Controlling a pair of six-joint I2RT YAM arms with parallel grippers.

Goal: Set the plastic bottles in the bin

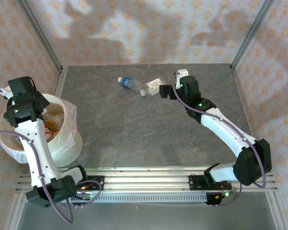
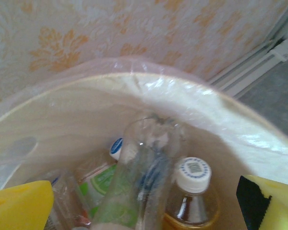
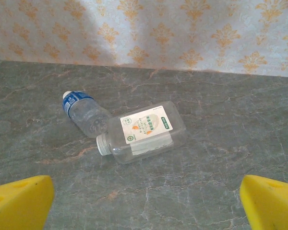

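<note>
Nearest, at the left edge of the grey table (image 1: pixel 134 134), stands the bin (image 1: pixel 67 146), its thin bag folded over the rim. The left gripper (image 1: pixel 17 100) hangs above its mouth. Seen from the left wrist, its yellow fingertips (image 2: pixel 19 206) sit at opposite edges of the view, so the jaws stand wide apart and grip nothing. Between them, touching neither, a clear bottle (image 2: pixel 144 172) stands nearly upright inside the bin (it is blurred, and its label cannot be read). To one side of it is a white-capped bottle (image 2: pixel 192 187) holding amber liquid, to the other a green-labelled bottle (image 2: pixel 103 184), with a blue cap (image 2: pixel 116 147) showing just behind. The pale wall of the bin curves round behind them all.

Farther off, toward the back of the table, the right gripper (image 1: pixel 168 91) reaches out well above the surface. In the right wrist view its own fingertips (image 3: pixel 19 203) are likewise spread to the edges, wide open with nothing between them. Just ahead of it two bottles lie on their sides. The nearer is a flat-sided bottle (image 3: pixel 146 132) with a white label and white cap. Beyond it is a blue-labelled bottle (image 3: pixel 84 112), whose base meets the flat one near its cap. Behind them rises the patterned wall (image 3: pixel 182 28).
</note>
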